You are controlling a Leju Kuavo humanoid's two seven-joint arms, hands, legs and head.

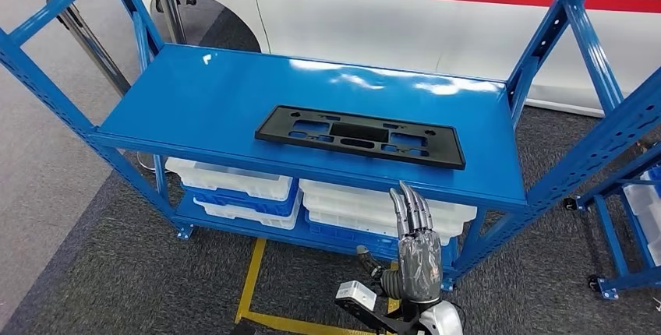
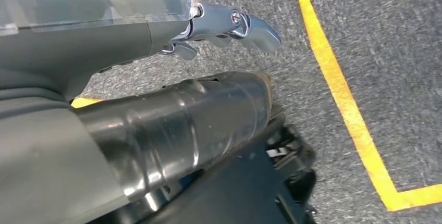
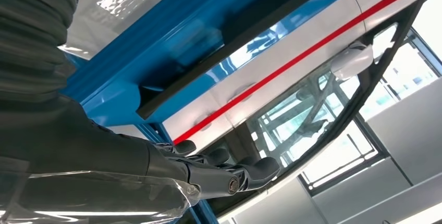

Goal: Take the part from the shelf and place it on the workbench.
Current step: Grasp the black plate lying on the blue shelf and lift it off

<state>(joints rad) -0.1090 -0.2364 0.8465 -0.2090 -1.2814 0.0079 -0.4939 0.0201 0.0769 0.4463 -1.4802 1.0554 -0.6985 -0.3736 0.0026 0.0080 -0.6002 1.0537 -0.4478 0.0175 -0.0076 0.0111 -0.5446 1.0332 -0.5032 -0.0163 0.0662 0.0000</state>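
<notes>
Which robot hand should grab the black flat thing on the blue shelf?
Probably the right hand. It is raised, open, just below the shelf edge near the black part. The left hand hangs down over the floor.

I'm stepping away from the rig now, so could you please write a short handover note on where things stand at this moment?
Right hand: raised in front of the shelf's front edge, fingers straight and together, holding nothing, not touching the part.
Left hand: hanging low over the grey carpet near the yellow floor line, holding nothing; fingers look nearly straight.
Part: the flat black panel lies on the top level of the blue shelf, ahead of the right hand.
Done: the robot faces the shelf with the right arm lifted.
Left: reach, grasp the part, lift it and set it on the workbench.
</notes>
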